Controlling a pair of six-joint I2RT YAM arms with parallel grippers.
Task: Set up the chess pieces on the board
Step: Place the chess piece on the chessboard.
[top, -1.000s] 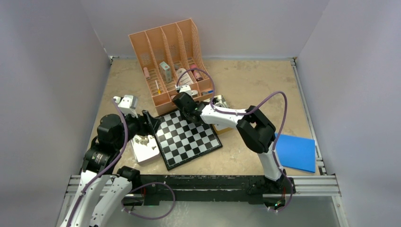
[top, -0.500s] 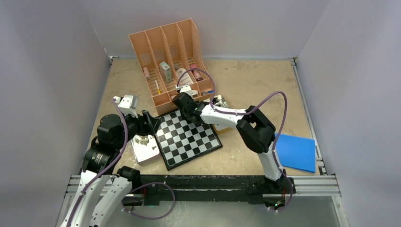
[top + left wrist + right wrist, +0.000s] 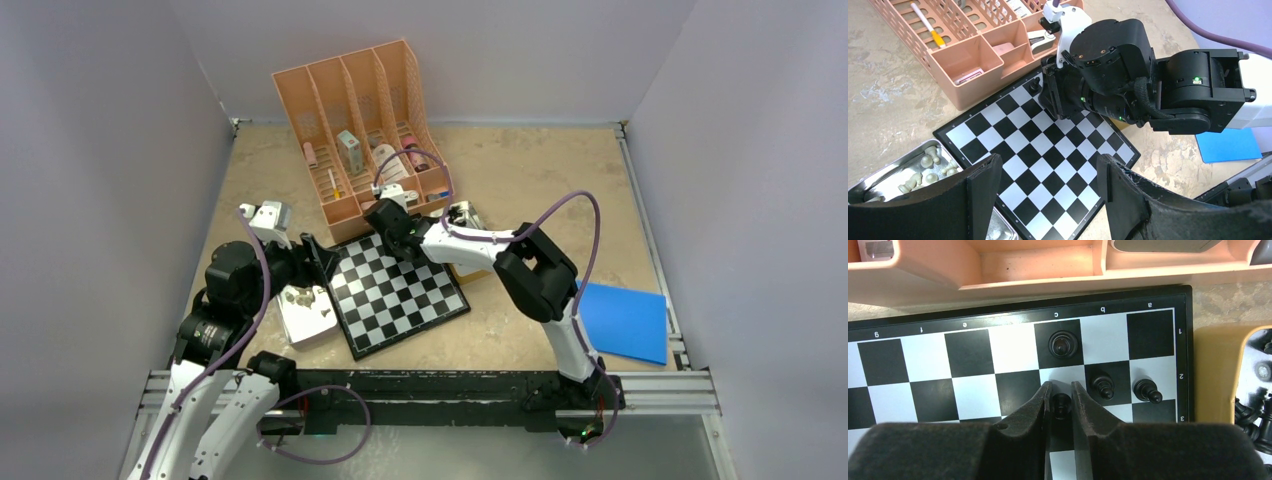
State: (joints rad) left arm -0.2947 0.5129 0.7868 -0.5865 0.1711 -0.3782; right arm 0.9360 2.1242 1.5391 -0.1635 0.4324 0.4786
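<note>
progress: early, four black pieces (image 3: pixel 1102 385) on board (image 3: pixel 400 290), corner by organizer (image 3: pixel 1038 265) | right gripper (image 3: pixel 1062 390) straddles one pawn (image 3: pixel 1061 406) (gripping or released, can't tell) | left gripper (image 3: pixel 1048 167) wide open, empty | pale pieces (image 3: pixel 930 167) in metal tray (image 3: pixel 885 172), unplaced

Top view: high at near edge, looks down over whole surface (image 3: pixel 540 170). Left wrist: mid-height, angled down across board (image 3: pixel 1048 165) toward right arm (image 3: pixel 1128 75). Right wrist: close, straight down on board's far edge. All share board.
</note>
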